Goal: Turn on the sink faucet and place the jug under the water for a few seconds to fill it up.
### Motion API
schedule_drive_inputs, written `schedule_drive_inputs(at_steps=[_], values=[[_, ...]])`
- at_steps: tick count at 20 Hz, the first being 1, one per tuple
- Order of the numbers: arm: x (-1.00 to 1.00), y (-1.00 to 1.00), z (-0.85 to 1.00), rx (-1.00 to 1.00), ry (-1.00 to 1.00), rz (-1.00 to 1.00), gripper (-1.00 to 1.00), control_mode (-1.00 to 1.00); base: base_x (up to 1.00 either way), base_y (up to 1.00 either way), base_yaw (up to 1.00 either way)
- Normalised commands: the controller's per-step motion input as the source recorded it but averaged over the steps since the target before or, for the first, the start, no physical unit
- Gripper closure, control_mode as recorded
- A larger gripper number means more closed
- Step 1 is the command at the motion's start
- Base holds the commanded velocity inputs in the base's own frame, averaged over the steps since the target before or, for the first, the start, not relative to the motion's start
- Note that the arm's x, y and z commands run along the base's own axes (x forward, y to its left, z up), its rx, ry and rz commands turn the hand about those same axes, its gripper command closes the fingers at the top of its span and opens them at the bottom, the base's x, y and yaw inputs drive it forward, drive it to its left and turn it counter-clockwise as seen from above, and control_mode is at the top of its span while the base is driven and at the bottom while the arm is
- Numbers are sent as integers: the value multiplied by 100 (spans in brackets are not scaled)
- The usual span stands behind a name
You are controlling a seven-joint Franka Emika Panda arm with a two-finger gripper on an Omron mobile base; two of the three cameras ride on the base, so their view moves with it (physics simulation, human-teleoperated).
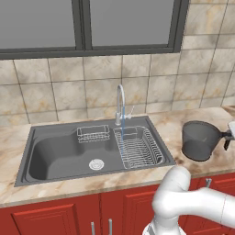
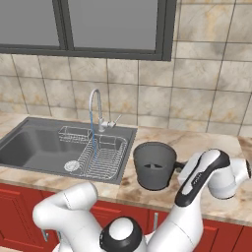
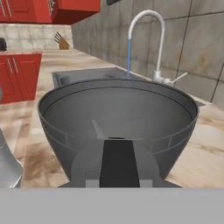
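Left base view, arm: the white arm (image 1: pixel 193 202) is seen lowest, rising from the lower right corner toward the counter's right end.
Left base view, jug: the jug (image 1: pixel 199 140) stands on the counter (image 1: pixel 92 186) near its front edge, right of the sink (image 1: pixel 55 156).
Left base view, water: a thin stream of water (image 1: pixel 122 120) falls from the sink faucet (image 1: pixel 120 103) onto the wire rack (image 1: pixel 137 148).
Right base view, jug: the jug is seen upright between the sink's right rim and the arm's wrist, its black handle (image 2: pixel 178 166) pointing at the wrist.
Hand view, claw: the gripper (image 3: pixel 116 175) is closed on the handle, with the jug's open mouth directly ahead of it.
Hand view, step: the grasp is judged made; a level lift is advised.
Hand view, carry: the jug should be carried over the sink's right rim and centred under the stream, clear of the spout.
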Motion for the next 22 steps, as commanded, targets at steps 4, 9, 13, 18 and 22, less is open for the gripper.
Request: schedule_drive_inputs(at_steps=[4, 9, 13, 18, 22], values=[[0, 31, 19, 0, 2, 0, 100, -100, 0, 0, 0], [0, 49, 52, 0, 0, 0, 100, -100, 0, 0, 0], [1, 73, 50, 0, 0, 0, 100, -100, 0, 0, 0], [1, 85, 25, 0, 0, -2, 100, -100, 0, 0, 0], [3, 98, 4, -2, 0, -7, 100, -100, 0, 0, 0]])
